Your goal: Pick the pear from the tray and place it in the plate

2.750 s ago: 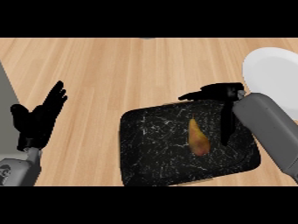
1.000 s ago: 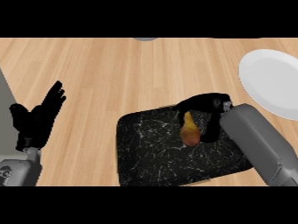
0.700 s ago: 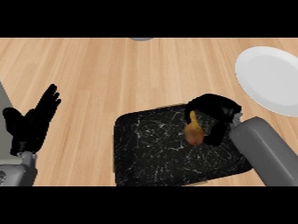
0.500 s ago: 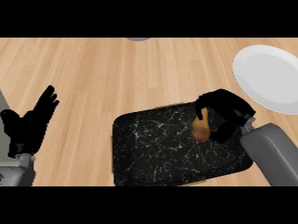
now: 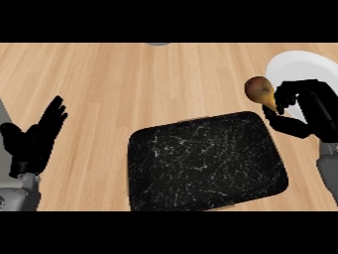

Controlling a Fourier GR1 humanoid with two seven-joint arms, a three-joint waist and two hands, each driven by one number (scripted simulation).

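Rounded brown pear in right hand

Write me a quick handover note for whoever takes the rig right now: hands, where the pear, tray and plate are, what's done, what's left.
Right hand: curled round the pear, held off the tray, next to the plate's left rim.
Left hand: open, resting at the view's left edge.
Tray: at centre, nothing on it.
Plate: white, at upper right, no pear in it yet.
Done: pick-up. Left: carry the pear over the plate and release it.
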